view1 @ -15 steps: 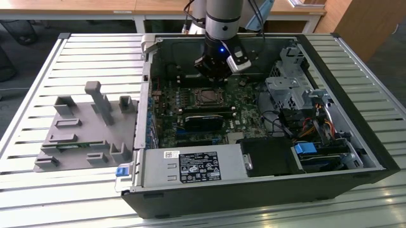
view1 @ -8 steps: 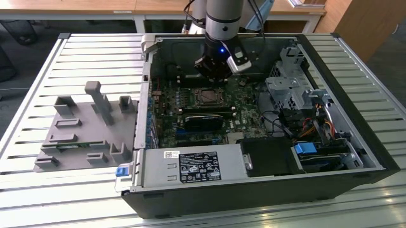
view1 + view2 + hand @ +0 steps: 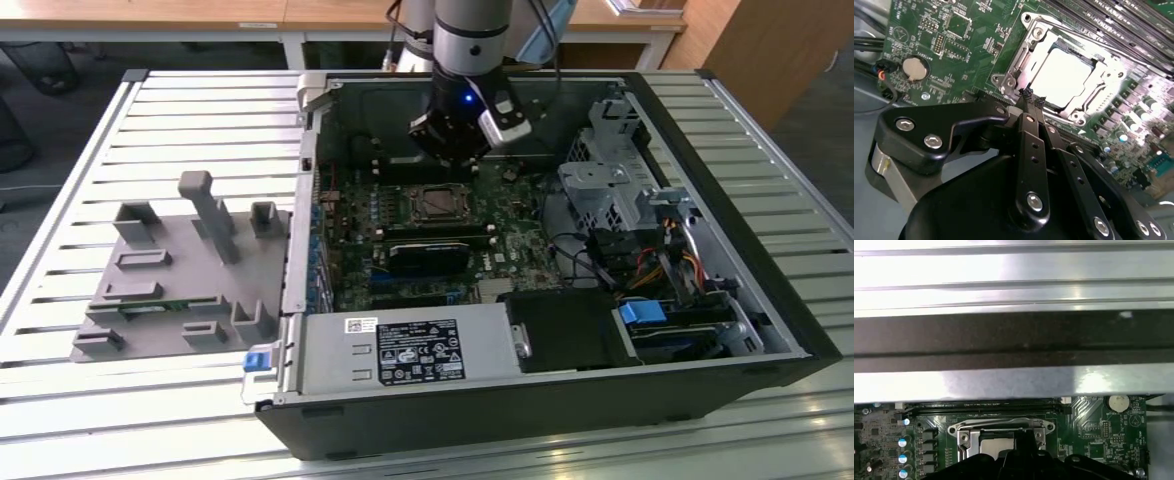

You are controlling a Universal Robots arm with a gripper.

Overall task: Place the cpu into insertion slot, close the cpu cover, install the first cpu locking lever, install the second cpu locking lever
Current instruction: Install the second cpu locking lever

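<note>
Inside the open computer case, the cpu [image 3: 1061, 75] lies in the insertion slot [image 3: 1026, 37], its pale metal top shining. The cpu cover [image 3: 1109, 70] lies flat around it as a silver frame. My gripper [image 3: 1033, 100] hovers just above the slot's near edge with its black fingertips pressed together; I see nothing between them. In the exterior view the gripper [image 3: 451, 165] hangs over the back edge of the slot [image 3: 438, 203]. The first wrist view shows the cover [image 3: 969, 437] with the gripper [image 3: 1026, 437] in front of it. I cannot make out how the locking levers stand.
A long black block [image 3: 427, 252] sits just in front of the slot, and the grey power supply box [image 3: 400, 350] in front of that. Drive cage and cables [image 3: 607, 190] crowd the exterior view's right. A grey fixture [image 3: 187, 265] lies on the slatted table at its left.
</note>
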